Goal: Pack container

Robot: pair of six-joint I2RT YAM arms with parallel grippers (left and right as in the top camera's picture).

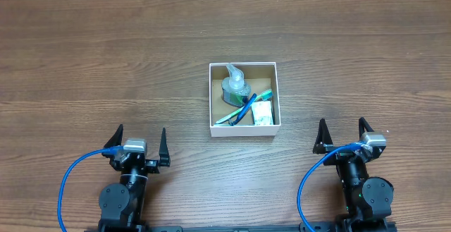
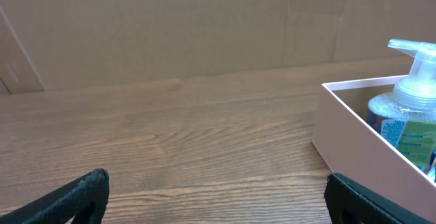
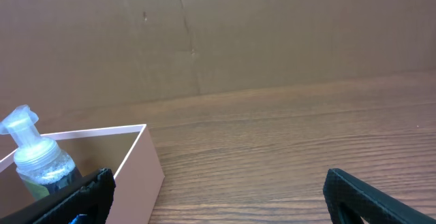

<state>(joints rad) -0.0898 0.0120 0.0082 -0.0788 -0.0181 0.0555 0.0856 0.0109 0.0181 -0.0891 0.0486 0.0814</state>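
Observation:
The container (image 1: 243, 130), a small square white-walled box with a brown inside, sits at the middle of the table. In it lie a clear pump bottle (image 1: 235, 85), a green toothbrush (image 1: 243, 109), a blue pen-like item and a small white packet (image 1: 262, 114). The box also shows at the right of the left wrist view (image 2: 354, 139) and at the left of the right wrist view (image 3: 139, 166). My left gripper (image 1: 140, 139) is open and empty, near the front edge to the box's left. My right gripper (image 1: 344, 135) is open and empty, to the box's front right.
A brown cardboard wall (image 2: 170, 26) stands along the far edge of the wooden table (image 1: 106, 63). Blue cables loop beside both arm bases at the front edge.

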